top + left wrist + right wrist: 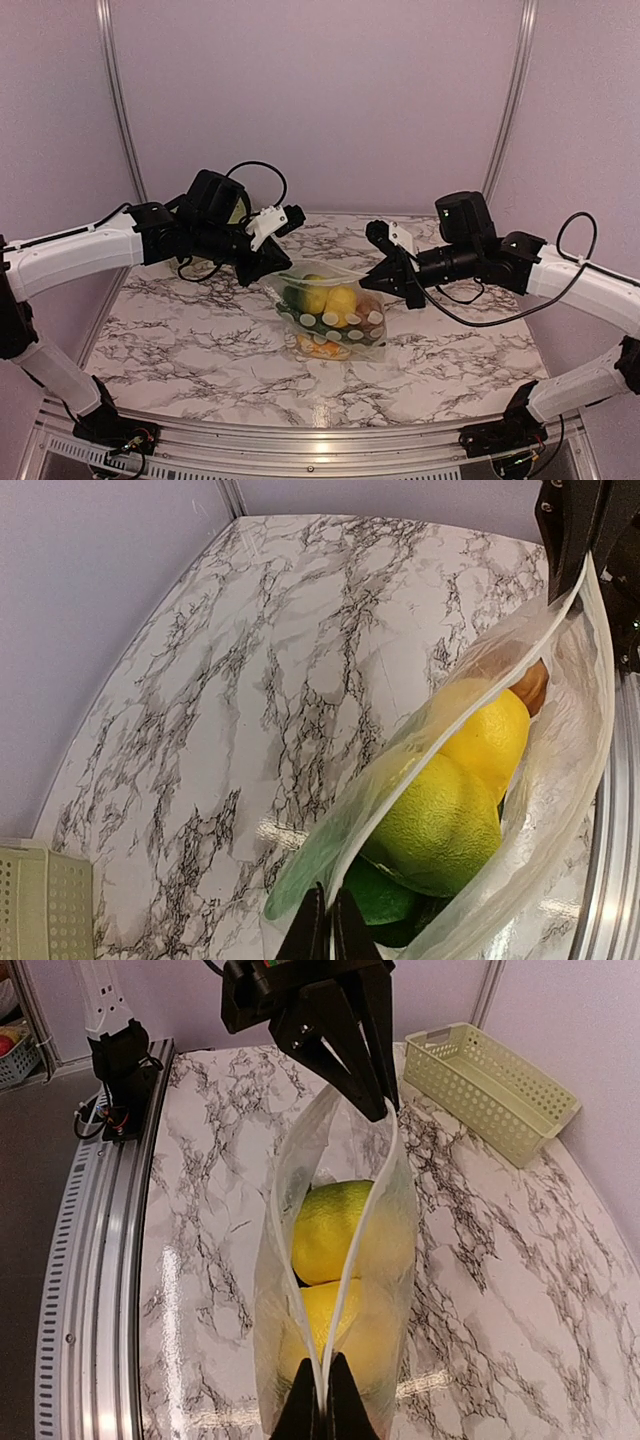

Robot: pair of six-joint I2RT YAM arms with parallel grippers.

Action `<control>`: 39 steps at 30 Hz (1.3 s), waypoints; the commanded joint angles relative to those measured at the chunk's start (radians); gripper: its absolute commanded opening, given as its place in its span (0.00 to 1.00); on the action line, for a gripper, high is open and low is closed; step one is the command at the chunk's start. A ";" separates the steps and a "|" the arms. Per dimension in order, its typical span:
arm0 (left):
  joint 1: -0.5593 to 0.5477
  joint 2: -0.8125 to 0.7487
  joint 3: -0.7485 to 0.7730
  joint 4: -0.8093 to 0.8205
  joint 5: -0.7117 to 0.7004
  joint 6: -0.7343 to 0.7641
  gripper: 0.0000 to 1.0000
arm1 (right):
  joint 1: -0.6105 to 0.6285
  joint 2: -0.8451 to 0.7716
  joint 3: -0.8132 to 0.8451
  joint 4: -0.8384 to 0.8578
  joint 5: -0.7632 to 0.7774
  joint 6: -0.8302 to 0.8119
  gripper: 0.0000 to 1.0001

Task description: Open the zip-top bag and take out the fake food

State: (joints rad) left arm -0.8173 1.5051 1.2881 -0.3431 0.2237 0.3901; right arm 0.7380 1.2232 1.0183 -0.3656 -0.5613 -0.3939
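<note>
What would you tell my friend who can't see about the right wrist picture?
A clear bag is stretched between two grippers, the right gripper pinching its near end and the left gripper its far end. Its top gapes a little, showing yellow-green fruits inside. A green basket sits on the marble table behind.

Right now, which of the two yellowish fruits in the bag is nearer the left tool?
The greenish-yellow fruit; the purer yellow fruit sits beyond it, toward the right tool.
</note>
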 commanded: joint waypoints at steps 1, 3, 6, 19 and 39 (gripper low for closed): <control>-0.026 0.002 0.034 -0.033 -0.006 0.039 0.01 | 0.012 -0.033 0.014 -0.031 0.009 -0.005 0.00; -0.038 -0.001 0.043 -0.040 -0.010 0.056 0.00 | 0.012 -0.039 0.016 -0.041 0.012 -0.005 0.00; -0.056 -0.019 0.045 -0.029 -0.021 0.071 0.00 | 0.012 -0.037 0.040 -0.063 0.023 0.030 0.31; -0.142 -0.047 0.068 -0.038 -0.123 0.171 0.00 | 0.004 0.151 0.366 -0.205 0.076 0.208 0.57; -0.172 -0.028 0.097 -0.018 -0.155 0.184 0.00 | 0.061 0.336 0.505 -0.349 -0.008 0.388 0.49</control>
State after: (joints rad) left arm -0.9817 1.4879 1.3506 -0.3679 0.0811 0.5659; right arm 0.7910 1.5394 1.4712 -0.6682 -0.5365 -0.0669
